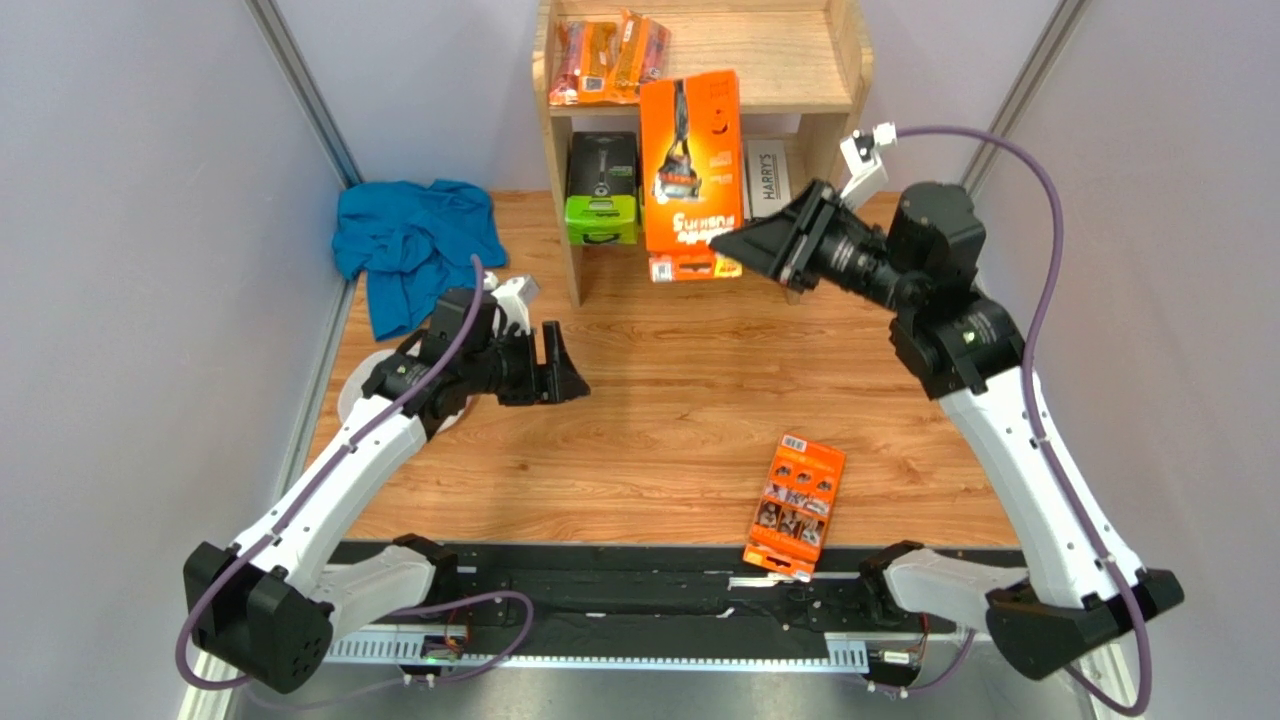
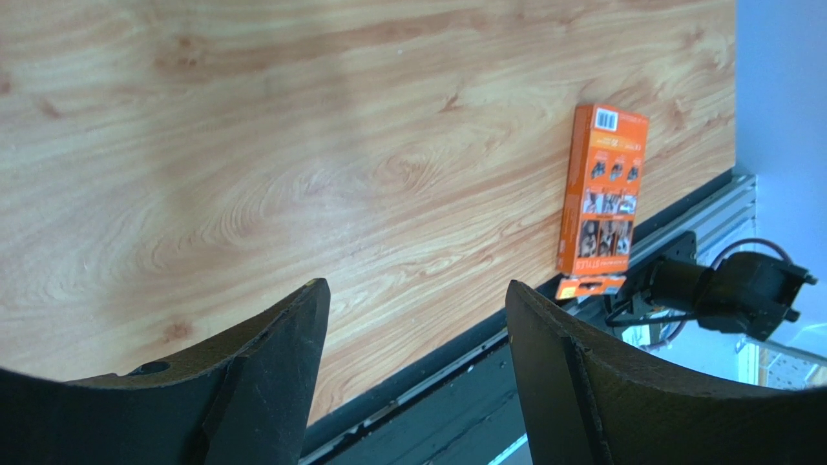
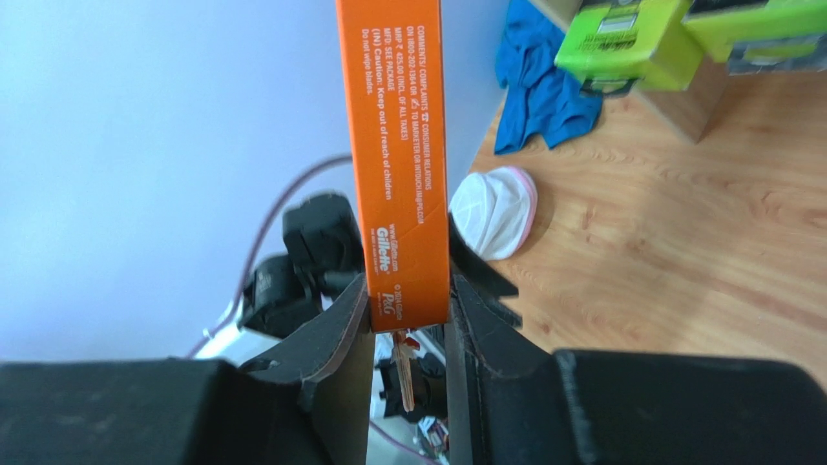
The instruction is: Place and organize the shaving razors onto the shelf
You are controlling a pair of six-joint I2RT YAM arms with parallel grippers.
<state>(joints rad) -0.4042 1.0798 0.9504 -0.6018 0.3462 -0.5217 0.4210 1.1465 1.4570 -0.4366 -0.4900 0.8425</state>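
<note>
My right gripper [image 1: 756, 249] is shut on the lower right edge of a flat orange razor box [image 1: 691, 158], which stands upright in front of the wooden shelf [image 1: 774, 60]. In the right wrist view the box's narrow side [image 3: 393, 145] is pinched between the fingers of that gripper [image 3: 408, 310]. Two narrow orange blister packs [image 1: 604, 57] lie on the top tier. A white HARRY'S box [image 1: 769, 173] sits on the lower tier. A second flat orange box [image 1: 796, 506] lies on the table near the front edge, also seen as an orange box [image 2: 602, 189] in the left wrist view. My left gripper [image 1: 568, 365] is open and holds nothing.
A green and black box [image 1: 601, 188] stands on the lower tier at the left. A blue cloth [image 1: 413, 240] lies at the back left of the table. A white cloth cap [image 1: 353, 398] lies under the left arm. Grey walls close in both sides.
</note>
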